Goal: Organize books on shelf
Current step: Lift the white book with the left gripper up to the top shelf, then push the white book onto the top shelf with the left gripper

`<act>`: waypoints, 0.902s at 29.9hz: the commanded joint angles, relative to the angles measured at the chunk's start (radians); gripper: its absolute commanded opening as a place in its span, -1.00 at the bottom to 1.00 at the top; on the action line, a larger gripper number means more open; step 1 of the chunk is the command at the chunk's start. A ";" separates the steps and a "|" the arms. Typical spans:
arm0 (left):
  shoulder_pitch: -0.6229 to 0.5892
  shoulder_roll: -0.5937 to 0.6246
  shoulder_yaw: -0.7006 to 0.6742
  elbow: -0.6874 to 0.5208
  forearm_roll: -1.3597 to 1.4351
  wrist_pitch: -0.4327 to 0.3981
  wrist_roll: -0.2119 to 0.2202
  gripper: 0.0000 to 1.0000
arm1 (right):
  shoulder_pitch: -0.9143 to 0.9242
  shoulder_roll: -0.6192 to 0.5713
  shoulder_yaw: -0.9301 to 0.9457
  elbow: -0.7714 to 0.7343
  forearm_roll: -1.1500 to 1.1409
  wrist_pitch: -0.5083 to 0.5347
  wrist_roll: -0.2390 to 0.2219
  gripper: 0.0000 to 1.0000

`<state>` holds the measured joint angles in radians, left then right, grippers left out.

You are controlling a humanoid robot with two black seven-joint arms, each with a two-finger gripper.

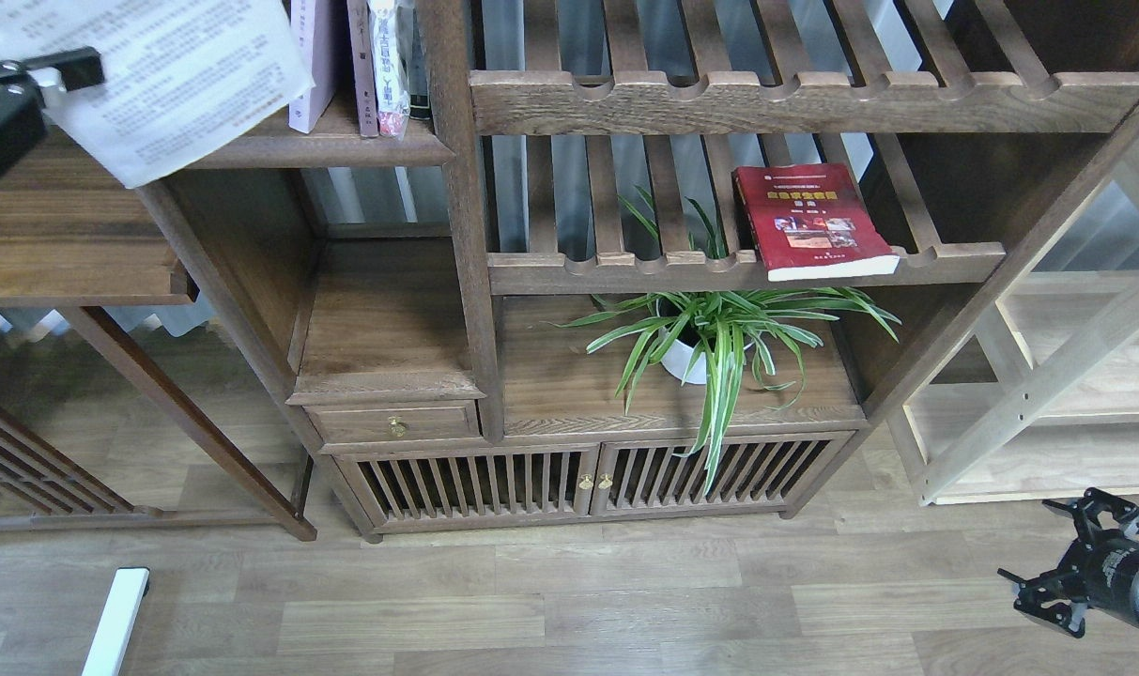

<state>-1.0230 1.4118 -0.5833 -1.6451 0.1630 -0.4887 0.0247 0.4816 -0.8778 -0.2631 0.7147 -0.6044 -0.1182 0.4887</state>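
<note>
My left gripper is at the top left edge, shut on the lower corner of a white paperback with its printed back cover facing me. It holds the book tilted in front of the left end of the dark-brown shelf. On the shelf's right end a pale lavender book stands upright with a few thin spines beside it. A red book with a gold title lies flat on a slatted rack. No yellow-green cover shows. My right gripper is open and empty, low over the floor at the bottom right.
A potted spider plant stands on the cabinet top under the slatted rack. A thick upright post borders the shelf on the right. A brown side table sits at the left, a pale light-wood unit at the right.
</note>
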 commanded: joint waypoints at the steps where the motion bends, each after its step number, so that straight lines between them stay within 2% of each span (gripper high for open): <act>1: -0.020 0.033 -0.001 0.001 -0.025 0.000 0.001 -1.00 | -0.001 0.000 -0.002 0.000 -0.001 -0.005 0.000 1.00; 16: -0.043 0.062 -0.004 0.068 -0.069 0.000 0.001 -1.00 | -0.009 -0.004 -0.004 0.000 -0.029 -0.006 0.000 1.00; 27: -0.045 0.007 0.016 0.093 -0.069 0.000 0.023 -1.00 | -0.026 -0.009 -0.004 0.002 -0.038 -0.009 0.000 1.00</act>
<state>-1.0664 1.4361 -0.5705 -1.5643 0.0935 -0.4887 0.0457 0.4588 -0.8849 -0.2669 0.7156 -0.6424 -0.1274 0.4887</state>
